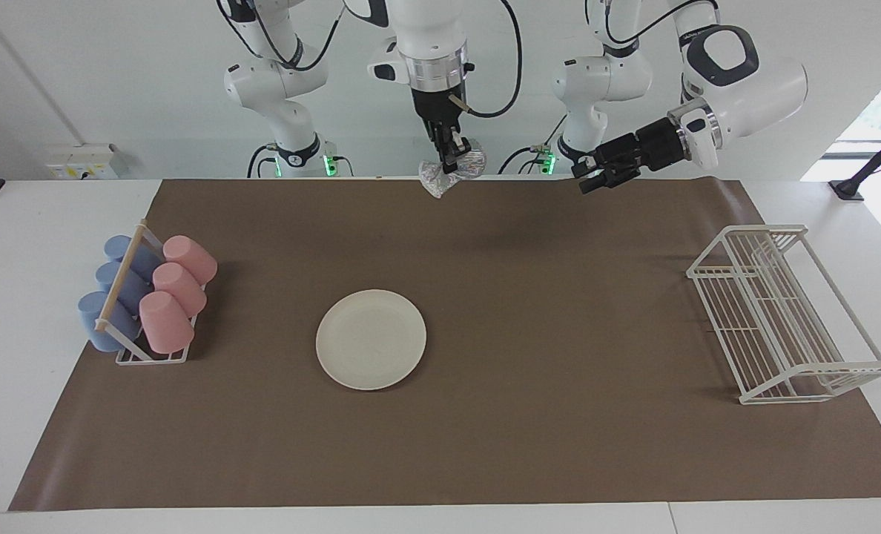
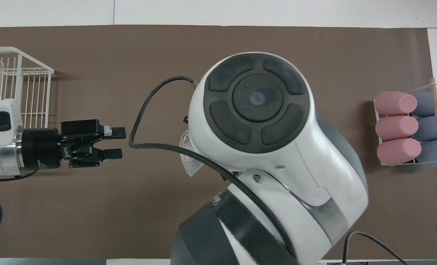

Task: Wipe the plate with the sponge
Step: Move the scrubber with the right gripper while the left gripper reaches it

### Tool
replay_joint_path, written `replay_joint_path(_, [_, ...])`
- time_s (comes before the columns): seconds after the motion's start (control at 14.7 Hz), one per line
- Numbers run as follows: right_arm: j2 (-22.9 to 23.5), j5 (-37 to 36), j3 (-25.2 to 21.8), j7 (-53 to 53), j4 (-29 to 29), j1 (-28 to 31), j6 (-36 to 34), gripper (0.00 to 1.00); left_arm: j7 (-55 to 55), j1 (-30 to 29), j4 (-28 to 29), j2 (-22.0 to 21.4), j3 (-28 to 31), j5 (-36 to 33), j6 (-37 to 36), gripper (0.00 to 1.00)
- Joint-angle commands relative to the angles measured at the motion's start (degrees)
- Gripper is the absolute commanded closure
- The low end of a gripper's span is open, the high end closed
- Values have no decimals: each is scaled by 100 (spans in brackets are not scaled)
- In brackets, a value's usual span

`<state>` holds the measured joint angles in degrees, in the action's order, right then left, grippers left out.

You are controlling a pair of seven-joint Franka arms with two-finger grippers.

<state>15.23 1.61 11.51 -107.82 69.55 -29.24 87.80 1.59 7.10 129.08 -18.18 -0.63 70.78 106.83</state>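
The cream-white plate [image 1: 371, 339] lies flat on the brown mat [image 1: 529, 415], near its middle. The overhead view hides the plate under my right arm. My right gripper [image 1: 451, 157] hangs in the air over the mat's robot-side part, pointing down. It is shut on the silvery speckled sponge [image 1: 434, 180], which dangles from its fingers well above the mat. A corner of the sponge [image 2: 189, 156] shows in the overhead view beside the arm. My left gripper [image 1: 590, 180] [image 2: 116, 142] is open and empty, held in the air over the mat toward the left arm's end.
A white wire dish rack [image 1: 781, 311] [image 2: 16, 81] stands at the left arm's end of the mat. A small rack [image 1: 151, 356] with pink cups [image 1: 177, 293] [image 2: 397, 127] and blue cups [image 1: 110, 297] lying in it stands at the right arm's end.
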Motion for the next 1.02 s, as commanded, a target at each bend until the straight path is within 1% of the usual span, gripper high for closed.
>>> replay_joint_path(0.0, [-2, -117, 44, -81, 50, 76, 62, 100, -755, 449, 557, -379, 72, 645, 626, 0])
replay_joint_path(0.14, [-2, -108, 36, -81, 58, 85, 53, 100, -870, 827, 557, -370, 72, 988, 1057, 0])
replay_joint_path(0.2, [-2, -108, 36, -81, 50, 93, 61, 100, -1036, 924, 557, -361, 72, 1156, 1154, 0])
replay_joint_path(0.27, [-2, -108, 36, -81, 50, 94, 61, 100, -1073, 1073, 557, -353, 54, 1227, 1356, 0])
replay_joint_path(0.41, [-2, -108, 36, -72, 50, 111, 70, 100, -1073, 1600, 557, -352, 45, 1271, 1778, 0])
replay_joint_path(0.61, [-2, -108, 36, -72, 50, 111, 70, 100, -1056, 1760, 557, -353, 45, 1315, 1762, 0])
replay_joint_path(0.68, [-2, -108, 36, -72, 50, 120, 70, 100, -1056, 1804, 566, -370, 45, 1315, 1753, 1])
replay_joint_path(0.75, [-2, -108, 36, -72, 50, 120, 70, 100, -1038, 1830, 583, -370, 45, 1324, 1744, 4])
replay_joint_path(0.82, [-2, -108, 36, -72, 50, 120, 70, 100, -1021, 1831, 584, -370, 45, 1316, 1770, 11])
replay_joint_path(0.89, [-2, -108, 36, -64, 50, 120, 70, 100, -1012, 1831, 584, -370, 45, 1324, 1753, 23])
replay_joint_path(0.96, [-2, -108, 36, -64, 50, 129, 61, 100, -933, 1831, 566, -361, 45, 1350, 1805, 46])
